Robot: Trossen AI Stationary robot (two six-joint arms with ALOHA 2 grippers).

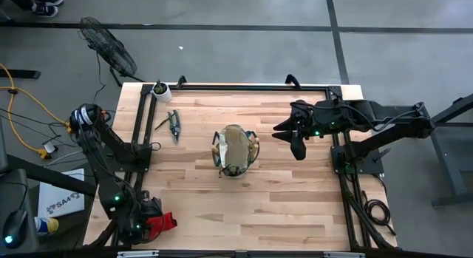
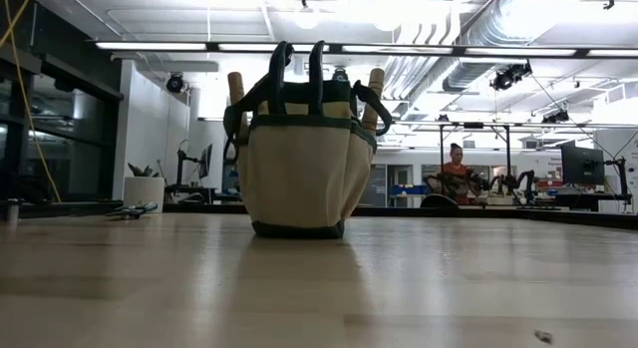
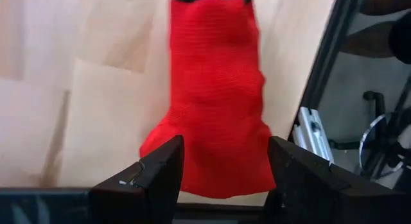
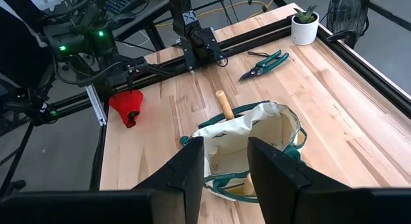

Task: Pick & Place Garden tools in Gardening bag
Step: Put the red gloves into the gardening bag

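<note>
**Q:** What lies before you, starting with the biggest thing?

**A:** A pale wooden plank table [image 1: 295,206], smooth with a long grain. At its middle stands the gardening bag [image 1: 235,150], soft tan canvas with dark green trim and loop handles, its mouth open upward. Round wooden tool handles [image 2: 236,89] poke from its side pockets. Near the far left corner lie the pruning shears [image 1: 174,123], thin dark metal with green grips, beside a small white pot [image 1: 161,90]. At the near left corner a red glove [image 3: 215,102], limp knitted fabric, lies between the fingers of my left gripper [image 3: 221,169].

**Q:** Are you gripping it?

**A:** My left jaws stand apart, one on each side of the cuff end, not clearly pinching it. My right gripper [image 4: 221,161] hangs to the right of the bag, jaws parted and empty.

**Q:** How should the grab go?

**A:** I judge I should bunch plenty of cloth between the pads and squeeze firmly, because knit slips and droops. Then lift high so the dangling end clears the bag's rim.
</note>
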